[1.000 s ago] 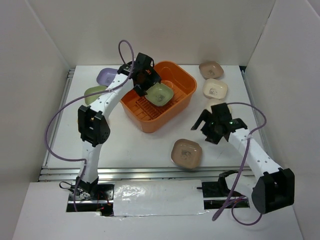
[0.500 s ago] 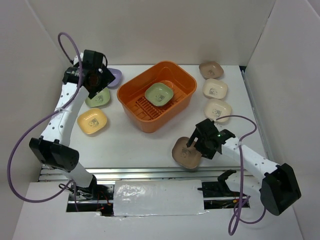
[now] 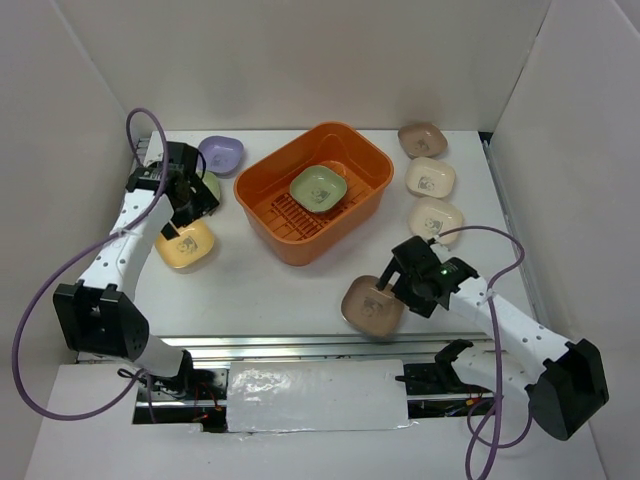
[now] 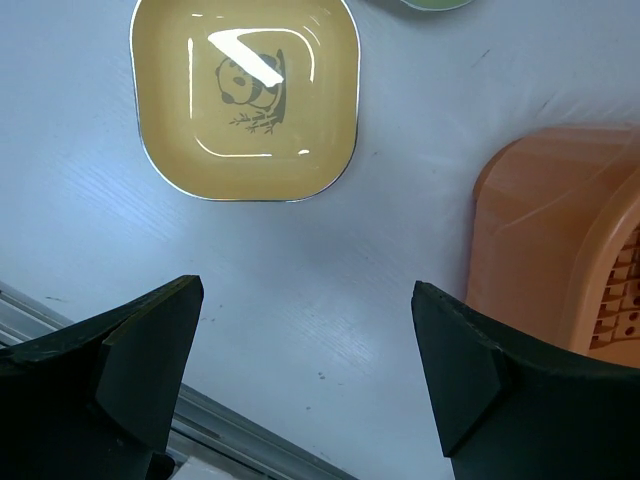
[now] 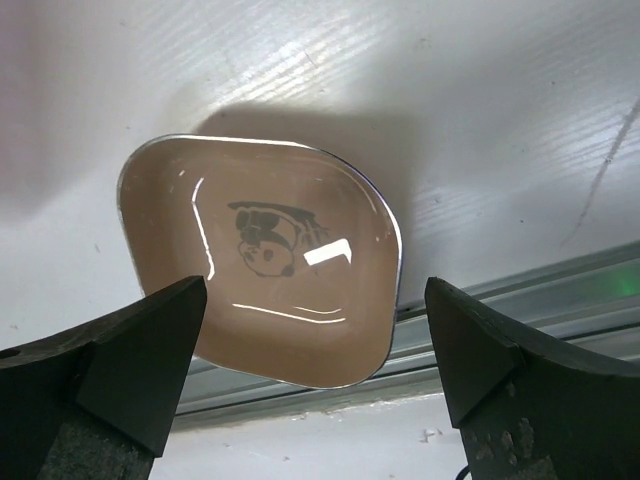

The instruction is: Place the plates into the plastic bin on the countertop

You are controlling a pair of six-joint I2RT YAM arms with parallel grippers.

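No legible txt, brand or nr anywhere. Only printed pics, no lettering w/ them:
- Yellow dish [image 4: 245, 95]: dark panda w/ bamboo sprig at centre, part-covered by glare streak.
- Brown dish [image 5: 262, 255]: dark cartoon panda-like face at centre.
- Cream dish [image 3: 430, 178] and beige dish [image 3: 436, 220] in top view: small dark centre marks, too small to make out.

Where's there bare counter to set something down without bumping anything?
The widest bare countertop lies in front of the plastic bin, between the yellow plate and the front brown plate. Both sides of the bin are crowded with other plates.
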